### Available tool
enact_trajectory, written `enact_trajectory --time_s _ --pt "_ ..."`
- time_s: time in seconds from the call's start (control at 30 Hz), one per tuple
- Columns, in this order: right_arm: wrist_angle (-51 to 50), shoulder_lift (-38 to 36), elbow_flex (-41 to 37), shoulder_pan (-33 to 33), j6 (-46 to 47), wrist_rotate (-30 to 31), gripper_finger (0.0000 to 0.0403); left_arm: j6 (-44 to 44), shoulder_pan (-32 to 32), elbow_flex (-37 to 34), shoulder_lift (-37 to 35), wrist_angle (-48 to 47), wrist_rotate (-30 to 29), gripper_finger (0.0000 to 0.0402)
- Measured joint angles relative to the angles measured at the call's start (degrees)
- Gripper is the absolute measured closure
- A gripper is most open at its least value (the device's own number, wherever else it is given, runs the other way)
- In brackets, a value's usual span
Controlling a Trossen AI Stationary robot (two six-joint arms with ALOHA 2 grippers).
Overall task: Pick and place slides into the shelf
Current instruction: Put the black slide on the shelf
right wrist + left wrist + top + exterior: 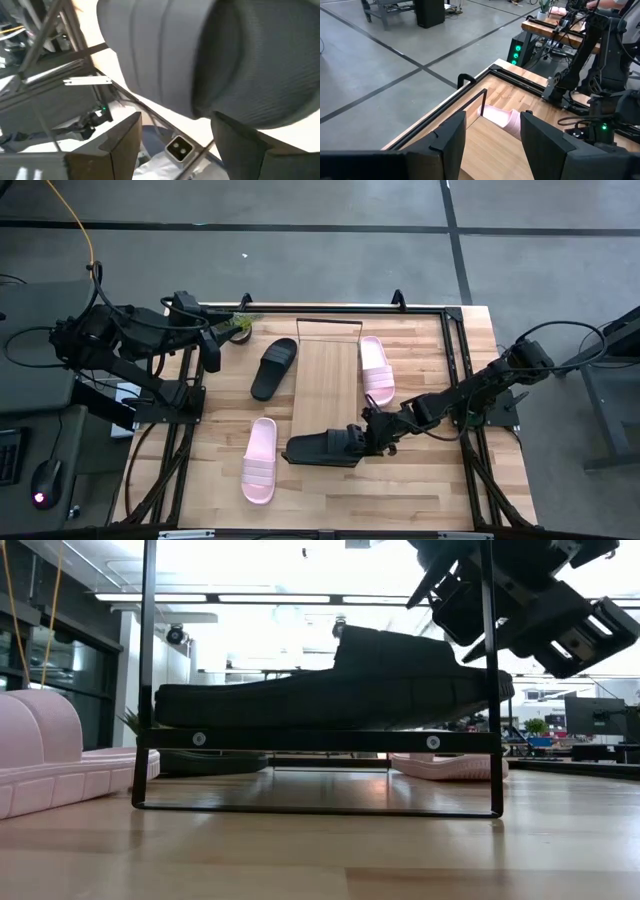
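Observation:
The shelf, a light-wood board on a black wire frame, stands mid-table. One black slide lies crosswise on the shelf's near end, sole down, and it also shows in the low view. My right gripper is open at this slide's right end, which fills the right wrist view. The other black slide lies on the table left of the shelf. One pink slide lies along the shelf's right side, and the other lies at the near left. My left gripper is open and empty at the far left. My right gripper's fingertips stand at the right end of the black slide, coming slanted down from the table's right. I cannot tell whether they touch it. The slide rests on the shelf's near end.
A small potted plant stands at the far left corner by my left gripper. Black frame rails run along the table's left and right sides. The shelf's wire end frame stands at the near side in the low view.

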Motion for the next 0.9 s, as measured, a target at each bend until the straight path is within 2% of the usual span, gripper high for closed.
enact_trajectory --time_s 0.4,0.5,0.7,0.9 --pt "-4.5 -2.0 0.0 -0.8 -2.2 1.5 0.0174 -0.3 0.0 0.0 0.0 0.0 0.0 0.0229" --pt "-8.9 -5.0 0.0 -1.5 -3.5 2.6 0.0174 -0.3 0.0 0.0 0.0 0.0 0.6 0.0229" --pt "-18.6 -13.7 0.0 -4.1 -6.5 8.9 0.0174 -1.2 0.0 0.0 0.0 -0.1 4.4 0.0229" --pt "-22.3 -20.8 0.0 -8.7 -13.0 12.3 0.0174 -4.2 0.0 0.0 0.0 -4.2 4.9 0.0229"
